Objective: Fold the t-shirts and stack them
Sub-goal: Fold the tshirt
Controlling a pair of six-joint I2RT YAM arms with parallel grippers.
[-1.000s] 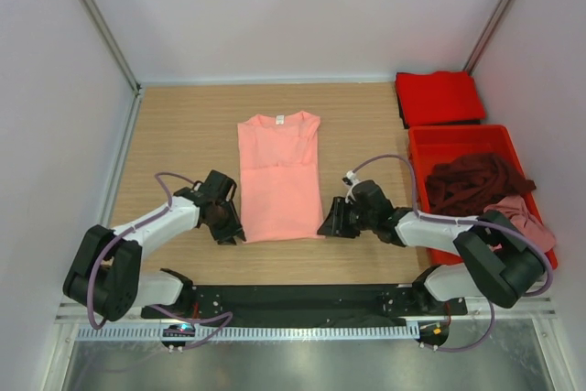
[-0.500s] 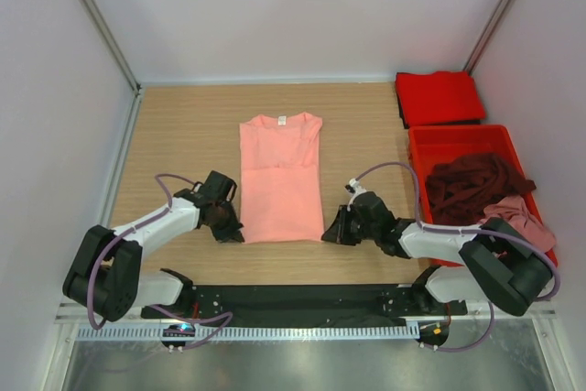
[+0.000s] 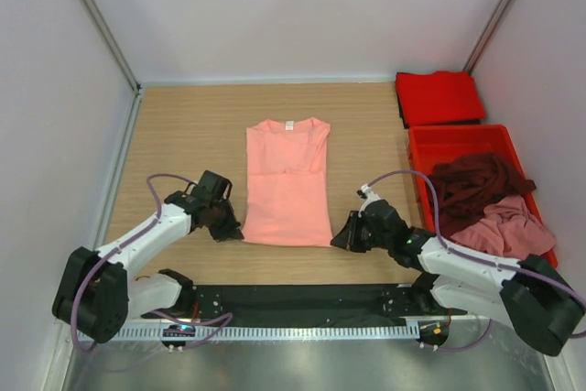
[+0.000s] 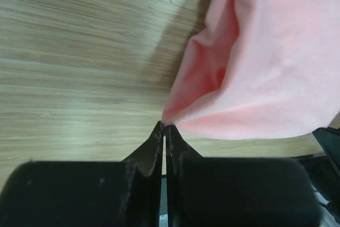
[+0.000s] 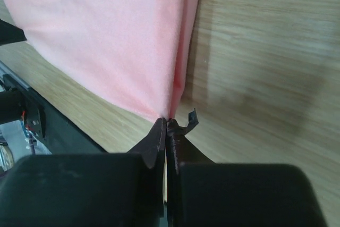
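the salmon-pink t-shirt (image 3: pixel 287 182) lies flat in the middle of the counter (image 3: pixel 183 125), folded into a long narrow strip with its collar toward the top of the frame and its hem toward the bottom. the left claw (image 3: pixel 234 232) sits at the hem's lower-left corner. in the left wrist view its fingers (image 4: pixel 154 150) are pressed together, with the tip of that cloth corner pinched at their very end. the right claw (image 3: pixel 339 240) sits at the lower-right corner. in the right wrist view its fingers (image 5: pixel 156 142) are likewise closed, nipping the edge of the fabric. both arms lie low, reaching in from the bottom of the frame on either side of the shirt.

in the upper right corner a bright red t-shirt (image 3: pixel 439 96) rests folded into a neat rectangle on the counter. just below it stands a red bin (image 3: pixel 417 148), holding a crumpled dark maroon t-shirt (image 3: pixel 472 180) and, nearer the bottom, a bunched dusty pink t-shirt (image 3: pixel 499 226).
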